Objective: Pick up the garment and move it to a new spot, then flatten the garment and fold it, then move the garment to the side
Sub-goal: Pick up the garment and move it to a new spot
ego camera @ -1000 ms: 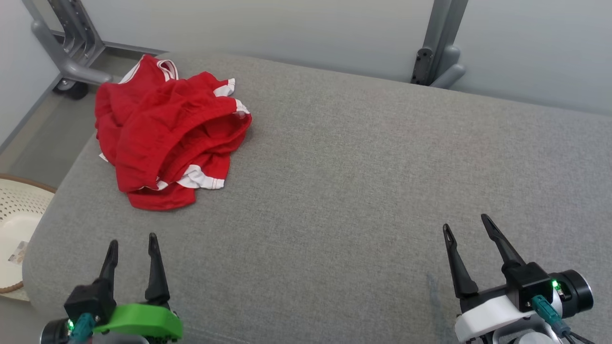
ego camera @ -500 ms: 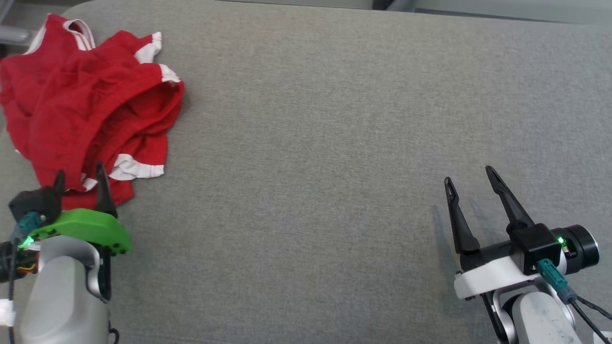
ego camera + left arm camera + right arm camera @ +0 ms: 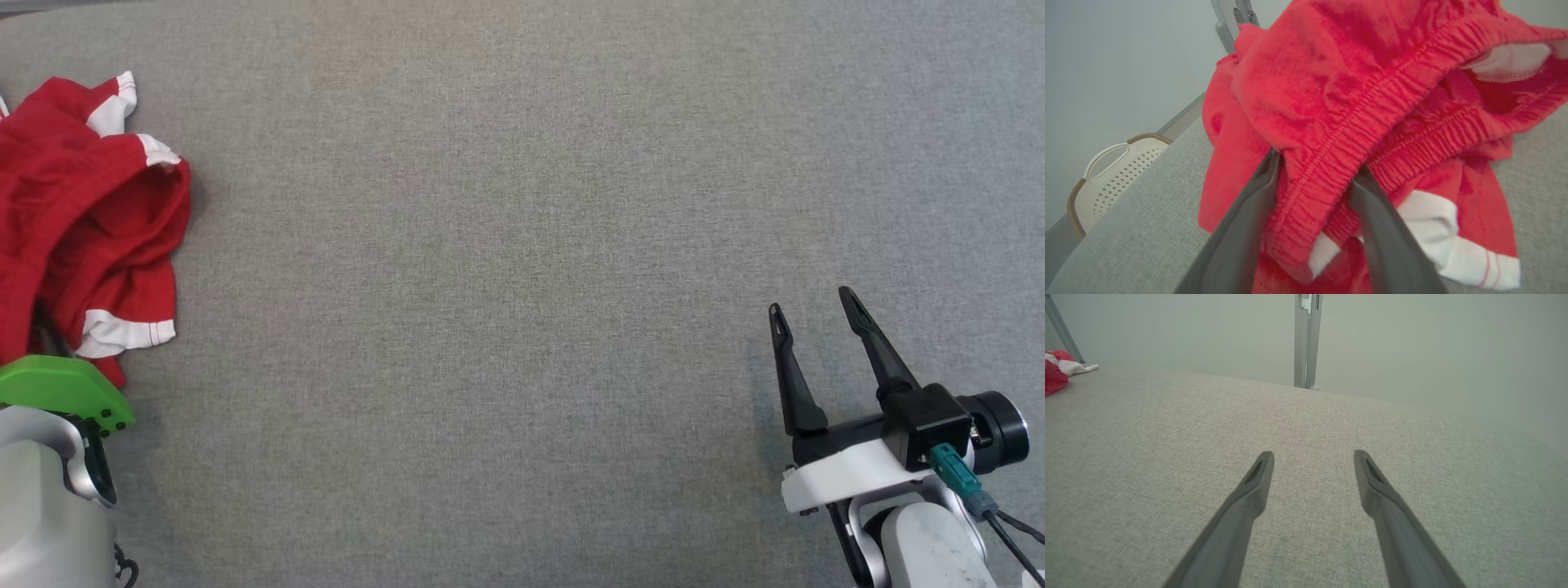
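Waistband of garment [image 3: 1331, 81] lies inside the spread left tool [image 3: 1318, 163]; right tool [image 3: 810, 300] spread above grey cushion [image 3: 490, 245].

Bright, even light — faint shadows, slight wide-angle warp.

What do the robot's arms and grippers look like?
Each has two long, slim, dark fingers tapering to points. The right gripper sits on a black block with a white cover, a teal plug and thin black cables. The left gripper has a bright green cover. The left forearm and right forearm are pale grey.
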